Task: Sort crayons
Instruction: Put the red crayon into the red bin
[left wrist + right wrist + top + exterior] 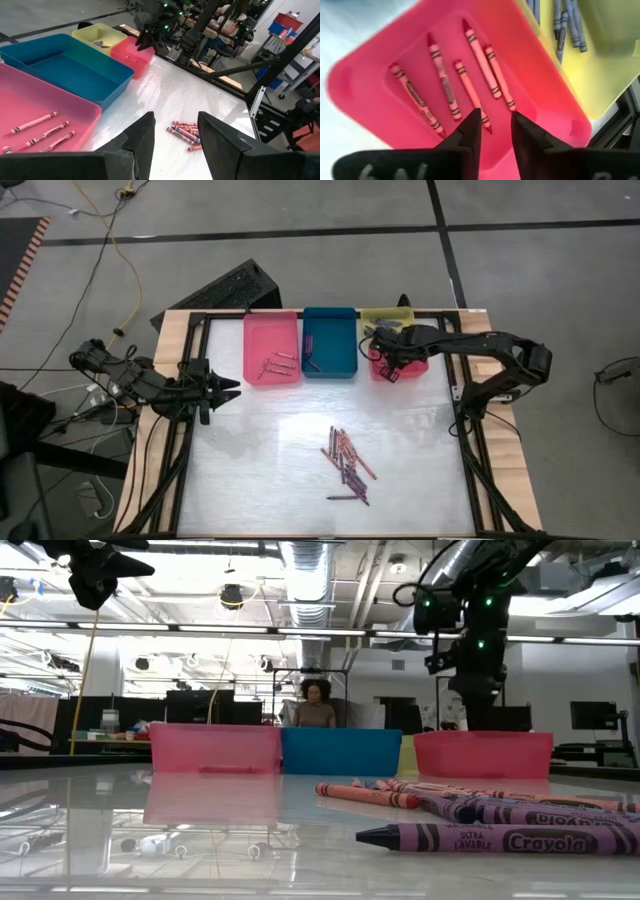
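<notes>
Crayons below right hand (parted)

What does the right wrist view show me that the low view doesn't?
Only the right wrist view: five red crayons lying inside the red tray, grey crayons in the yellow tray, and the right gripper with its fingers apart and empty above the red tray.

Only the low view: the loose crayon pile on the table, the pink tray, the teal tray.

Both: the red tray and the right gripper.
</notes>
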You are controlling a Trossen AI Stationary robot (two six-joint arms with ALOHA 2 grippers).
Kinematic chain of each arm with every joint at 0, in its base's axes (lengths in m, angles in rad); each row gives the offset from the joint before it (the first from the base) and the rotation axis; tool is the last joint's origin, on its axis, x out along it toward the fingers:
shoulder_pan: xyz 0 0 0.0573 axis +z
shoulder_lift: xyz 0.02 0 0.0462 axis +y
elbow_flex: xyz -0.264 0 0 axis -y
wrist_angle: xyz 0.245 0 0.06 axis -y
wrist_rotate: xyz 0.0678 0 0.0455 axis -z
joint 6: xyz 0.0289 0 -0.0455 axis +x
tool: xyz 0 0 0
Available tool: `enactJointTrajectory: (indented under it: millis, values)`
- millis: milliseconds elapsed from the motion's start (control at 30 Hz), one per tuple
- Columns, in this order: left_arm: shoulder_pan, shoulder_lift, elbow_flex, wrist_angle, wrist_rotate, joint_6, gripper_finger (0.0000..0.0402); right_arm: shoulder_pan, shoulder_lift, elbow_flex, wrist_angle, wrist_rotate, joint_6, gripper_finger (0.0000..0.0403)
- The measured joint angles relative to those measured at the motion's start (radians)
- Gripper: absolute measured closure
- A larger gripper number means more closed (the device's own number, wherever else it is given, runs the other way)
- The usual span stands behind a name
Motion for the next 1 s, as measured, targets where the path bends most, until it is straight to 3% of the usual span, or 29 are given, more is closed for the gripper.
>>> enactJointTrajectory:
  millis: [233,567,800,1000]
  values:
    - [0.000,0.000,0.000,0.000,-0.003,0.000,0.0262,0.041,-0.127,0.022,-0.012,-0.001,0.031,0.0285]
    - [0.000,0.000,0.000,0.000,-0.003,0.000,0.0262,0.228,-0.316,0.045,0.042,-0.162,0.231,0.0285]
    - [0.000,0.000,0.000,0.000,-0.003,0.000,0.0262,0.440,-0.298,0.045,0.122,-0.161,0.366,0.0285]
    - [0.000,0.000,0.000,0.000,-0.003,0.000,0.0262,0.614,-0.179,0.045,0.261,-0.161,0.431,0.0285]
